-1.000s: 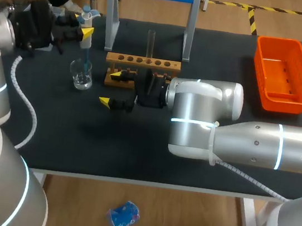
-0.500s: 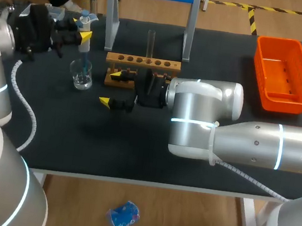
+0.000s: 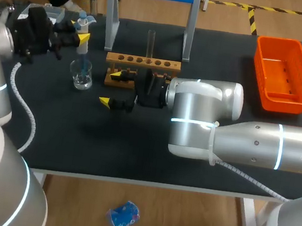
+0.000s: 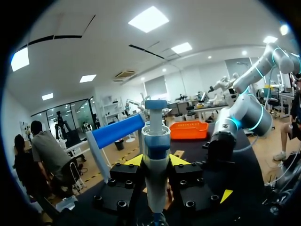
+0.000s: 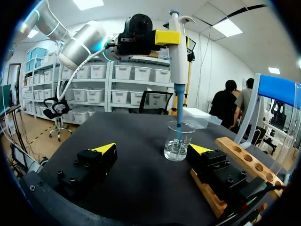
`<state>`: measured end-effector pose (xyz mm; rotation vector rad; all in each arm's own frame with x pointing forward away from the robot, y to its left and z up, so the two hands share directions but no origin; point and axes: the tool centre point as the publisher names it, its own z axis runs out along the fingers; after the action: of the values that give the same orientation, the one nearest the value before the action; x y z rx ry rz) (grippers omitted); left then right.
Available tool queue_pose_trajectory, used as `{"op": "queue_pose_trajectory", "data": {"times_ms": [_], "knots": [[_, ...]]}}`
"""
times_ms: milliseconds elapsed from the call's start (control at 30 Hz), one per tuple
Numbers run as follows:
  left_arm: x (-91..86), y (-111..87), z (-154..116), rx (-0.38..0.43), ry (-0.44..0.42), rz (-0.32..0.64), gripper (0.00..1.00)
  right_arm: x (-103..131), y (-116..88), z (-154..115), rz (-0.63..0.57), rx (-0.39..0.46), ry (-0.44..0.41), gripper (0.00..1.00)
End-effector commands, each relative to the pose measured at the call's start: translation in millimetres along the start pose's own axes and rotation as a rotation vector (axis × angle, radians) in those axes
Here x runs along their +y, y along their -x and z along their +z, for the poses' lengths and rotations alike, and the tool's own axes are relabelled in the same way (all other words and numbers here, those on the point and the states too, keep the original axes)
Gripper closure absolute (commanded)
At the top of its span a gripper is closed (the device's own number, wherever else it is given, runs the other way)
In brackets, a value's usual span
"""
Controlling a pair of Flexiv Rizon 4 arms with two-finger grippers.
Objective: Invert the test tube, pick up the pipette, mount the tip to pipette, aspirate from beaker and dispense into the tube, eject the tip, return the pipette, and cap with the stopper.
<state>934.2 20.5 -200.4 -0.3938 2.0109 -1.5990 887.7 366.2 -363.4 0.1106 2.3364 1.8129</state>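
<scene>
My left gripper (image 3: 79, 30), in the upper left of the head view, grips the pipette (image 3: 83, 44) upright, its yellow-tipped fingers closed on the white body from both sides. The left wrist view confirms the hold: the barrel stands squarely between the two fingers, blue plunger cap on top. The pipette's blue tip reaches down into the glass beaker (image 3: 81, 75), which stands on the black table (image 3: 79, 142) directly below and holds a little clear liquid. Any print on the pipette is too small to read.

My right arm comes in from the lower right and crosses to the centre, its gripper (image 3: 111, 89) low over the table with jaws wide open and empty. One finger lies just beside the left end of the wooden rack (image 3: 143, 62); the other is apart from it, nearer the lower edge of the frame. A test tube (image 3: 150, 41) stands upright in the rack. An orange bin (image 3: 285, 70) sits at the upper right, well apart.
</scene>
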Motion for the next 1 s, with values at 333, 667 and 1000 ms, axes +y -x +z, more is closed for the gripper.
{"op": "queue_pose_trajectory", "data": {"times_ms": [333, 667, 1000], "knots": [[9.2, 0.4, 2.0, -0.005, 0.008, -0.016, 1.0, -1.0, -1.5, 1.4, -0.001, -0.007, 0.002, 0.0], [8.4, 0.1, 2.3, -0.008, 0.01, -0.014, 1.0, -1.0, -1.5, 1.4, -0.001, -0.007, 0.002, 0.0], [8.4, 0.1, 2.3, -0.008, 0.01, -0.014, 1.0, -1.0, -1.5, 1.4, -0.001, -0.007, 0.002, 0.0]]}}
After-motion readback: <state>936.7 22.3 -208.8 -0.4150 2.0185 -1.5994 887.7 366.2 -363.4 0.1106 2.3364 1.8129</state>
